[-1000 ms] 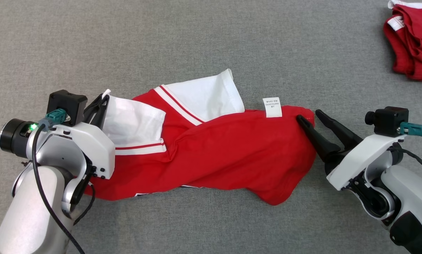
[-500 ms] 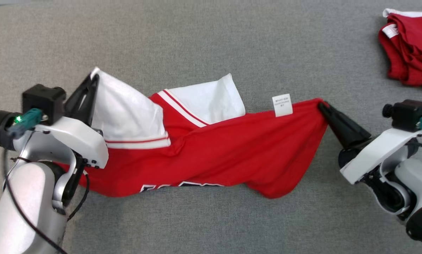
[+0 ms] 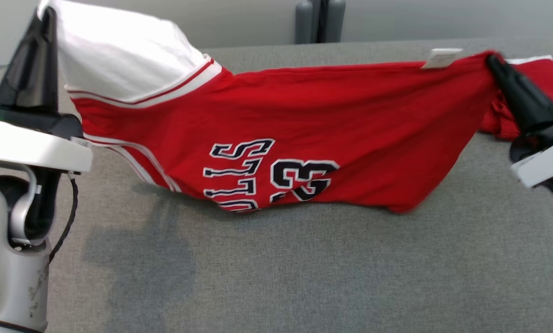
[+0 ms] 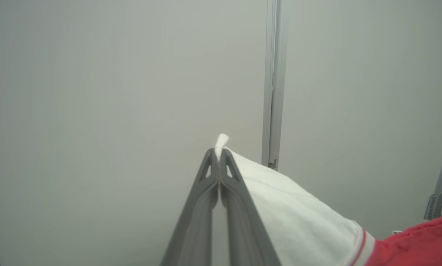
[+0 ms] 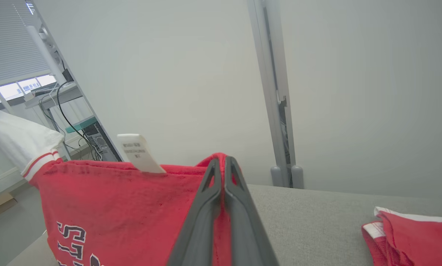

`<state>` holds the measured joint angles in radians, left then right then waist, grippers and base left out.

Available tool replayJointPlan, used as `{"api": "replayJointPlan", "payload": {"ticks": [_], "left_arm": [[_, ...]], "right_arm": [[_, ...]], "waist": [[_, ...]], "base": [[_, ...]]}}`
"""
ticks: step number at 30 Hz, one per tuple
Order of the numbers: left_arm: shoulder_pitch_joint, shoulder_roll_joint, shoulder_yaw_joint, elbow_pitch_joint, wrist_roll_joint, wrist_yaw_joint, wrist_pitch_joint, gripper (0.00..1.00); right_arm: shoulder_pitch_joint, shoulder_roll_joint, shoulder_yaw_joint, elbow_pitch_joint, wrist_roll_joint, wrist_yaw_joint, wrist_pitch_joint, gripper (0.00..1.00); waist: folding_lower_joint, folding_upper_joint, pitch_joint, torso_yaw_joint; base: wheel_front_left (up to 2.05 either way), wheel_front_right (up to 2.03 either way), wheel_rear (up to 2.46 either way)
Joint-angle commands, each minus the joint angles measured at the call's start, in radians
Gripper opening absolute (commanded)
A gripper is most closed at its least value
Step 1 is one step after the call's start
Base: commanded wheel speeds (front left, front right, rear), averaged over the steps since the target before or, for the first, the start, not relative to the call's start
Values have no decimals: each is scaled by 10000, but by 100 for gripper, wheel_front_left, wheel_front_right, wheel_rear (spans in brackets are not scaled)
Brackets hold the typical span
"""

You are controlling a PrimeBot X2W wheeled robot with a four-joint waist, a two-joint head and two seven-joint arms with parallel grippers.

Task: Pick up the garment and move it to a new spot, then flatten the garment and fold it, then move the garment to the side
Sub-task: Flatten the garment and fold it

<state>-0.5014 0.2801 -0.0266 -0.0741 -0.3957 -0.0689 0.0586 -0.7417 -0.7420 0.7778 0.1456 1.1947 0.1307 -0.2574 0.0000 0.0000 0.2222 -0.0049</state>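
1. Garment. The garment [image 3: 359, 120] is a red jersey with a white sleeve [image 3: 119, 55]. A red-and-white trim band runs along the seam where the sleeve joins the body. The front carries black, white-edged lettering [image 3: 235, 173] and the number 23 [image 3: 302, 178], both turned sideways in the head view. A white label [image 3: 440, 58] stands up from the top edge, just beside the right end.

2. Position. The garment hangs spread between the two arms, over the grey surface [image 3: 276, 268]. The top edge runs nearly straight from the sleeve on the left to the red corner on the right. The lower edge sags towards the surface and casts a shadow on it. Whether the lower edge touches the surface cannot be told.

3. Left fingers. The left fingers [image 3: 47, 18] are closed together on the tip of the white sleeve. In the left wrist view a small tuft of white cloth shows above the left fingers [image 4: 218, 155].

4. Right fingers. The right fingers [image 3: 494, 62] are closed together on the red corner of the garment. In the right wrist view red cloth shows between their tips [image 5: 221, 162] and to the left of them.

5. Other items. A second red garment [image 5: 417, 236] with white trim lies crumpled on the surface, to the right of the right fingers.
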Motion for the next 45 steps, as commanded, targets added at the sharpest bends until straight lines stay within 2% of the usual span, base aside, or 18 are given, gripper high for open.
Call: {"api": "replayJointPlan", "payload": {"ticks": [1,7,14,19,22,25,30,32,37,42,45], "left_arm": [[-199,39,148,-127,-378,-89,-6,0],[-725,187,471,-423,-1545,-321,422,0],[-1765,579,617,-871,-2404,-442,1021,0],[-2536,855,455,-696,-2551,-474,1485,0],[-3104,1048,230,-133,-2454,-504,1741,0],[-3714,1176,-95,772,-2034,-516,1550,0],[-5145,1133,-534,2793,-1120,-514,555,0],[-6195,970,-810,3979,-594,-455,-189,0],[-8417,762,-1164,5594,202,-296,-1444,0],[-10827,383,-1434,7129,864,-4,-2785,0],[-12151,110,-1522,7620,1237,196,-3174,0]], "right_arm": [[-218,-208,-182,-80,70,2,-81,0],[-771,-622,-661,-162,-252,2,-91,0],[-1419,-860,-1000,-146,-651,0,-86,0],[-1780,-971,-997,-181,-759,0,199,0],[-2152,-799,-727,-62,-961,0,601,0],[-2732,-403,-382,265,-1219,0,992,0],[-4130,506,197,1393,-1634,0,1278,0],[-5210,949,496,2248,-1960,0,1117,0],[-7300,1614,952,3824,-2788,0,583,0],[-9402,2190,848,5719,-3955,0,-13,0],[-10557,2458,350,6110,-4943,0,-97,0]], "waist": [[0,0,-352,-21],[0,0,-993,-61],[0,0,-1607,-79],[0,0,-1697,-66],[0,0,-1547,-73],[0,0,-1139,-55],[0,0,-30,-4],[0,0,827,69],[0,0,2449,139],[0,0,3983,238],[0,0,4716,301]], "base": [[0,0,0],[0,0,0],[0,0,0],[0,0,0],[0,0,0],[0,0,0],[0,0,0],[0,0,0],[0,0,0],[0,0,0],[0,0,0]]}}
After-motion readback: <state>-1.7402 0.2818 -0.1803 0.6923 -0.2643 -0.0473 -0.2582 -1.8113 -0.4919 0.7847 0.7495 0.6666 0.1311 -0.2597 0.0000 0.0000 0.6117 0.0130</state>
